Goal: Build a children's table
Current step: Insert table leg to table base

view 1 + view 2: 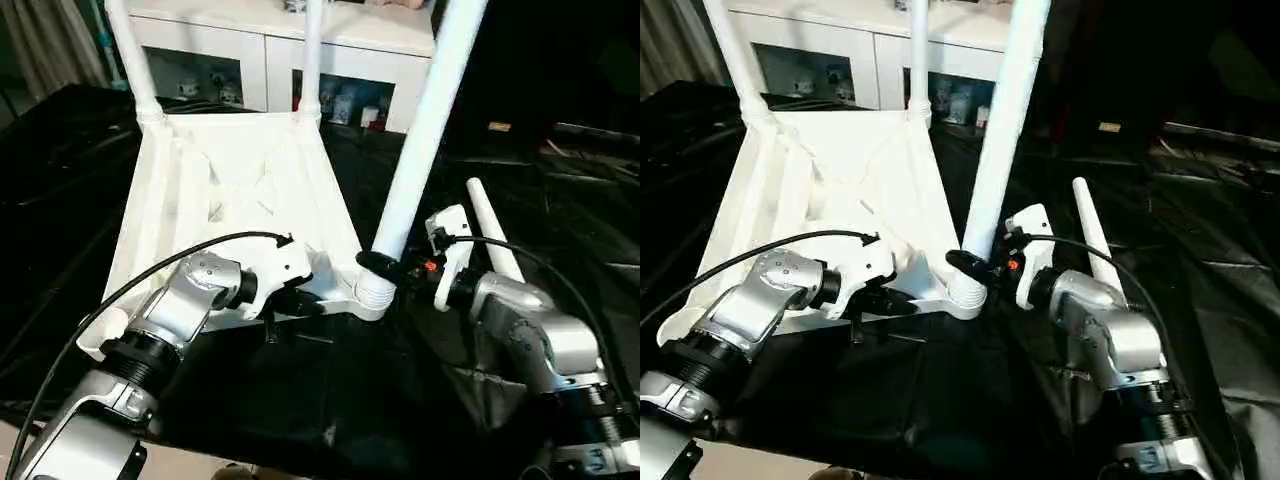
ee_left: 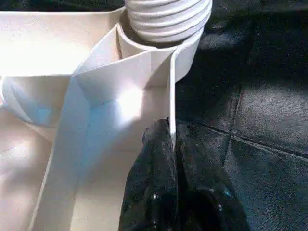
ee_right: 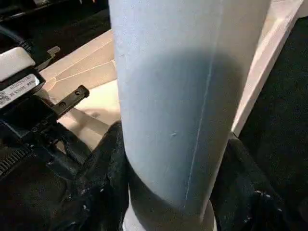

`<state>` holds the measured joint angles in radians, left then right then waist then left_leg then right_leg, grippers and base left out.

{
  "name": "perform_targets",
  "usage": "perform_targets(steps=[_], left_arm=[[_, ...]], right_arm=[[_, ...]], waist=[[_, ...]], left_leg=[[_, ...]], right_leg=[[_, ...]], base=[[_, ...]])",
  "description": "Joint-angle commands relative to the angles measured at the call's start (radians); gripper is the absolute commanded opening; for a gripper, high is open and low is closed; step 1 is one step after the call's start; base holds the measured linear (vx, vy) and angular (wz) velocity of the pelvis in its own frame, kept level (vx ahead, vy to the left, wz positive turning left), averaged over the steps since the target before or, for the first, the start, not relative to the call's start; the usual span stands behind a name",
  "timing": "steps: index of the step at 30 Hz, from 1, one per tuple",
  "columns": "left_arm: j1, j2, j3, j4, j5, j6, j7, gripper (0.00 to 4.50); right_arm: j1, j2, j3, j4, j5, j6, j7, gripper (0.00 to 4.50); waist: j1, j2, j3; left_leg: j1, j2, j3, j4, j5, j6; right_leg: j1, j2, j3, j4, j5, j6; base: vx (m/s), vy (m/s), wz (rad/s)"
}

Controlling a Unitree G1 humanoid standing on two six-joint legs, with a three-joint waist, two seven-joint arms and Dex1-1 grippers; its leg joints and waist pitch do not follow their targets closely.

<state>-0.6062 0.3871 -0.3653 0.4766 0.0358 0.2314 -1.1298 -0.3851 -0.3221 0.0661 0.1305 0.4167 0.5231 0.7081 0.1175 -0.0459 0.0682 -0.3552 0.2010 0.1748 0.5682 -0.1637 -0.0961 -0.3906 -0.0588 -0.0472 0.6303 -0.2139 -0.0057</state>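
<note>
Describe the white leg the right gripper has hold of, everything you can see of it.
The leg is a long, smooth white tube, plastic by its look, with a ribbed end seated in the near right corner socket of the upturned table top. It rises tilted, leaning up and to the right, its top out of frame. The right gripper is shut around it just above the socket, a black finger on each side. A faint seam runs along its length.

One tabletop (image 1: 230, 190), four legs (image 1: 425, 130): three fitted, one loose; no tools.
</note>
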Motion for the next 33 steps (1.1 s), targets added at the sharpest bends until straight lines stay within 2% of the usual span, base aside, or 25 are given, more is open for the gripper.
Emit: perform_targets(steps=[1,6,12,20,28,30,31,33], left_arm=[[-0.011,-0.005,0.021,0.019,-0.017,-0.022,0.005,0.0],[-0.011,-0.002,0.019,0.021,-0.015,-0.026,-0.003,0.0],[-0.008,0.002,0.014,0.016,-0.013,-0.027,-0.01,0.0],[-0.003,0.003,0.014,0.012,-0.014,-0.029,-0.011,0.0],[-0.004,0.002,0.016,0.017,-0.013,-0.032,-0.011,0.0],[-0.006,-0.001,0.017,0.021,-0.013,-0.033,-0.009,0.0],[-0.006,-0.002,0.017,0.021,-0.013,-0.033,-0.009,0.0],[-0.007,-0.003,0.017,0.022,-0.014,-0.033,-0.008,0.0]], right_arm=[[-0.011,-0.009,0.0,-0.015,-0.014,0.014,0.003,1.87],[-0.03,0.009,0.005,0.025,-0.038,-0.01,-0.016,1.87],[-0.053,0.018,0.023,0.063,-0.059,-0.031,-0.025,1.87],[-0.067,0.03,0.022,0.076,-0.057,-0.024,-0.008,1.87],[-0.052,0.041,-0.021,0.094,-0.025,-0.012,-0.015,1.86],[-0.032,0.05,-0.051,0.099,-0.012,-0.02,-0.028,1.86],[-0.027,0.051,-0.056,0.1,-0.01,-0.023,-0.03,1.86],[-0.013,0.054,-0.069,0.101,-0.004,-0.03,-0.038,1.86]], waist=[[0.003,0.001,-0.057],[0.002,0.001,-0.056],[0.0,0.004,-0.056],[-0.001,0.003,-0.054],[-0.001,0.006,-0.053],[-0.001,0.006,-0.054],[-0.001,0.01,-0.054],[0.0,0.009,-0.055]], left_leg=[[0.004,0.029,-0.009,-0.066,-0.231,0.004],[0.004,0.029,-0.01,-0.067,-0.244,-0.002],[0.004,0.029,-0.01,-0.068,-0.24,-0.005],[0.004,0.03,-0.01,-0.069,-0.246,-0.004],[0.004,0.03,-0.01,-0.07,-0.253,-0.003],[0.004,0.03,-0.01,-0.07,-0.251,-0.004],[0.003,0.03,-0.01,-0.069,-0.25,-0.005],[0.004,0.029,-0.009,-0.069,-0.247,-0.003]], right_leg=[[0.036,-0.083,0.048,-0.096,-0.261,-0.157],[0.035,-0.084,0.049,-0.099,-0.291,-0.151],[0.036,-0.083,0.049,-0.096,-0.267,-0.158],[0.035,-0.083,0.049,-0.097,-0.276,-0.157],[0.034,-0.084,0.05,-0.098,-0.278,-0.158],[0.034,-0.083,0.05,-0.097,-0.269,-0.161],[0.034,-0.082,0.05,-0.097,-0.256,-0.163],[0.034,-0.083,0.05,-0.097,-0.25,-0.165]], base=[[0.0,0.0,0.0],[0.0,0.0,0.0],[0.0,0.0,0.0],[0.0,0.0,0.0],[0.0,0.0,0.0],[0.0,0.0,0.0],[0.0,0.0,0.0],[0.0,0.0,0.0]])
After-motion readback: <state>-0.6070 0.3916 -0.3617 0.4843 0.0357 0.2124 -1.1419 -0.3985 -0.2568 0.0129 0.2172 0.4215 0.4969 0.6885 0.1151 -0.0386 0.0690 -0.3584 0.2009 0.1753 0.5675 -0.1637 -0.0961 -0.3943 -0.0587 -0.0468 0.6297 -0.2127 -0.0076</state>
